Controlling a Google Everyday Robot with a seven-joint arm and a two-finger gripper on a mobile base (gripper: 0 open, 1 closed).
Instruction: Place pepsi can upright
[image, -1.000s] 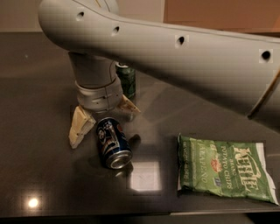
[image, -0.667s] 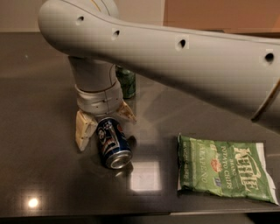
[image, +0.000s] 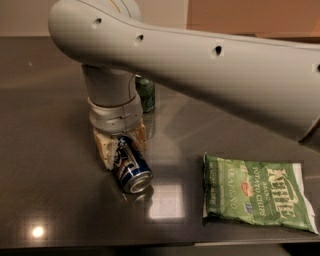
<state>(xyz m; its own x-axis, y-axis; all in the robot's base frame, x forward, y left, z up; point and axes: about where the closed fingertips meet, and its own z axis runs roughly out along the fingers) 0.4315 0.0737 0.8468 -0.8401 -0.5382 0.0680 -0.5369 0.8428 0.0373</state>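
Observation:
The pepsi can (image: 132, 169) is dark blue with a silver end and lies on its side on the dark table (image: 45, 150), its open end toward the front right. My gripper (image: 122, 146) comes straight down onto the can's far end. Its tan fingers (image: 103, 146) sit on either side of the can and are closing in on it. The large white arm hides the top of the gripper.
A green soda can (image: 146, 94) stands upright just behind the gripper, partly hidden by the arm. A green Kettle chips bag (image: 257, 197) lies flat at the front right. The table's front edge runs along the bottom.
The fingers were spread wide around the can's far end and are now closing in on it. The can has stayed on its side in the same spot.

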